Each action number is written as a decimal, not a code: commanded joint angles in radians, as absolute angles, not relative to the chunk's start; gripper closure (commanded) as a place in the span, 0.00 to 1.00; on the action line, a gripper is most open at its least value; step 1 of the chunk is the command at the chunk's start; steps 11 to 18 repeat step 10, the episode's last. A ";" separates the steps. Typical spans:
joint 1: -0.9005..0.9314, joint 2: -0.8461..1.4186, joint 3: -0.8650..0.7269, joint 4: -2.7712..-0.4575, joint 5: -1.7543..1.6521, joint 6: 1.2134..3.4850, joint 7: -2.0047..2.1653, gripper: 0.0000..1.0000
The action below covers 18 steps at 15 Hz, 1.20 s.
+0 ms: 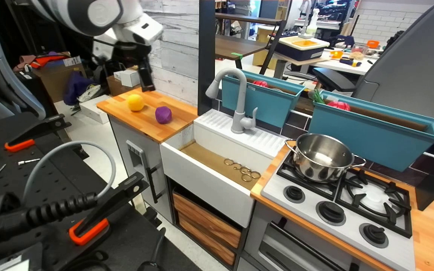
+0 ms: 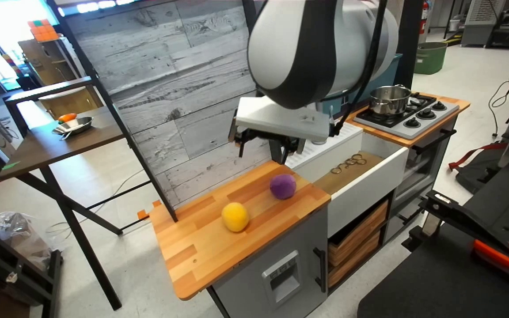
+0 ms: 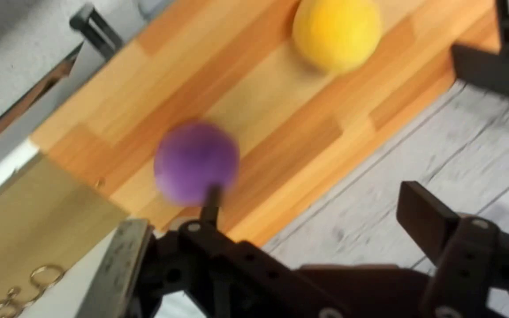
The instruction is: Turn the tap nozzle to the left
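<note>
The tap nozzle [image 1: 241,92] is a grey post on the white ledge behind the sink. Its arched spout points to the left in this exterior view, with the spout head hanging at the far left of the arch. In an exterior view the arm hides most of it, and only its side handle [image 2: 331,115] and base show. It is out of view in the wrist view. My gripper [image 2: 263,152] hangs above the wooden counter, apart from the tap and to its left in an exterior view [image 1: 147,81]. In the wrist view the gripper [image 3: 311,190] has its fingers wide apart with nothing between them.
A yellow ball [image 2: 235,217] and a purple ball [image 2: 282,186] lie on the wooden counter [image 2: 206,247]. A wood-plank wall [image 2: 179,88] stands behind it. Metal rings [image 1: 245,171] lie in the sink [image 1: 202,180]. A steel pot [image 1: 322,158] and teal planters [image 1: 371,131] stand right of the tap.
</note>
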State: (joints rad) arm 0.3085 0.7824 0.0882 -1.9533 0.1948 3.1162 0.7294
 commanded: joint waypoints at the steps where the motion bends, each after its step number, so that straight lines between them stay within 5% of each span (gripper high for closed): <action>1: 0.389 0.690 0.167 -2.042 0.232 2.993 0.694 0.00; 8: 0.324 0.383 0.209 -2.257 0.199 2.488 0.585 0.00; 18: 0.354 0.447 0.200 -2.203 0.205 2.538 0.611 0.00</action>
